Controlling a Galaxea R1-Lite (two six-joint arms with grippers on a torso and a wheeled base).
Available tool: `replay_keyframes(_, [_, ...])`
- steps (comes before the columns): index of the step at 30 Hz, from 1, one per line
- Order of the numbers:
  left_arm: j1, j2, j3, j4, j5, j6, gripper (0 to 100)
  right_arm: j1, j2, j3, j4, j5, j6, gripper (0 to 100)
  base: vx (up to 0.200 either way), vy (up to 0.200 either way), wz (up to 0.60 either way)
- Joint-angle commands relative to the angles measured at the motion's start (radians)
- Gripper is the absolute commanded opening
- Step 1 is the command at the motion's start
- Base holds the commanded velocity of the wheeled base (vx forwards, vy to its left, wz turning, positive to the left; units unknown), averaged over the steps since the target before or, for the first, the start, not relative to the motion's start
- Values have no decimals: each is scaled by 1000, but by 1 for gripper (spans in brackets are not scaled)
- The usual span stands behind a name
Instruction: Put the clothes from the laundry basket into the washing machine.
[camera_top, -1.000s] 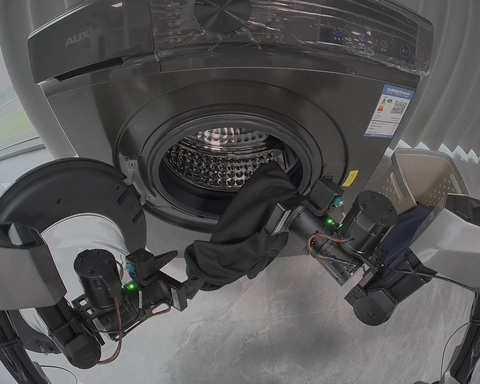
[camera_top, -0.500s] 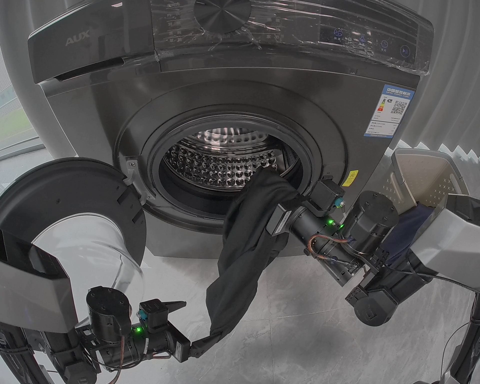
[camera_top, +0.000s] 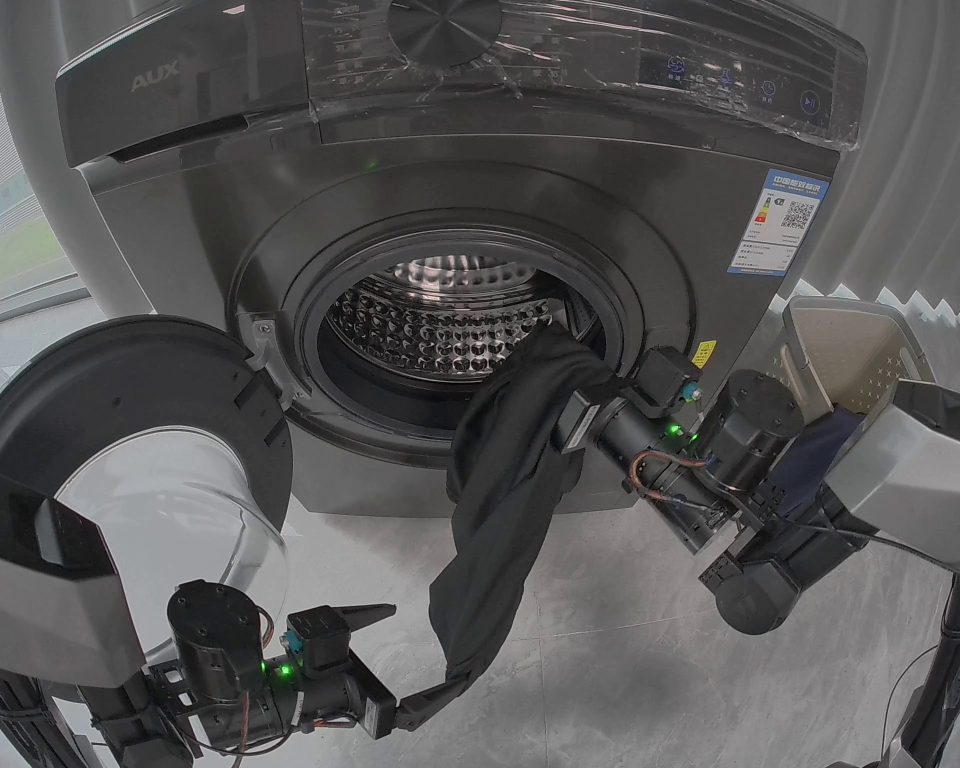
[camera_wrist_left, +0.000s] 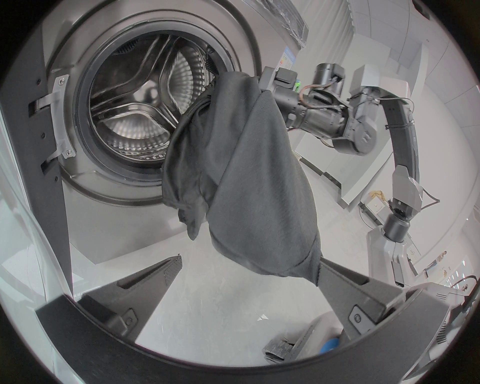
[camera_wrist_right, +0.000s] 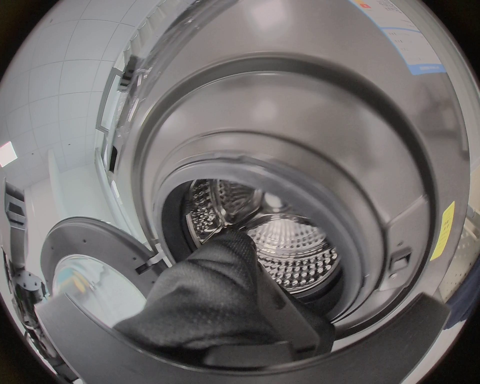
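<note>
The washing machine (camera_wrist_left: 100, 225) has its round opening uncovered, and the steel drum (camera_wrist_left: 135, 115) is visible inside. A dark cloth (camera_wrist_left: 250, 170) hangs in front of the rim of the opening. Its upper end is draped over the end of the right arm (camera_wrist_left: 320, 107), which is beside the rim. Its lower corner meets the tip of one finger (camera_wrist_left: 350, 297) of the left gripper (camera_wrist_left: 249, 264). The two fingers of this gripper are wide apart, and the pale floor (camera_wrist_left: 225, 315) is visible between them.
</note>
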Motion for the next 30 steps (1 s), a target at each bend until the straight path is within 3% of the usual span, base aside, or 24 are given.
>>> replay_keyframes(1, [-25,-12,42,-3,-1,-5,100,-38,-7,-10,-2,2,-2,0,0,0,0])
replay_keyframes(15, [-27,21,6,-3,3,-6,100,-22,-33,-8,4,0,-5,0,0,0,0])
replay_keyframes(18, [-16,35,-83,-3,6,-13,100,5,-33,3,1,-1,-5,0,0,0,0])
replay_keyframes(22, [-7,71,-261,-3,8,-46,100,44,-30,10,5,-3,-5,0,0,0,0])
replay_keyframes(30, [15,172,-469,-4,43,-51,100,104,-18,12,8,-9,-2,0,0,0,0])
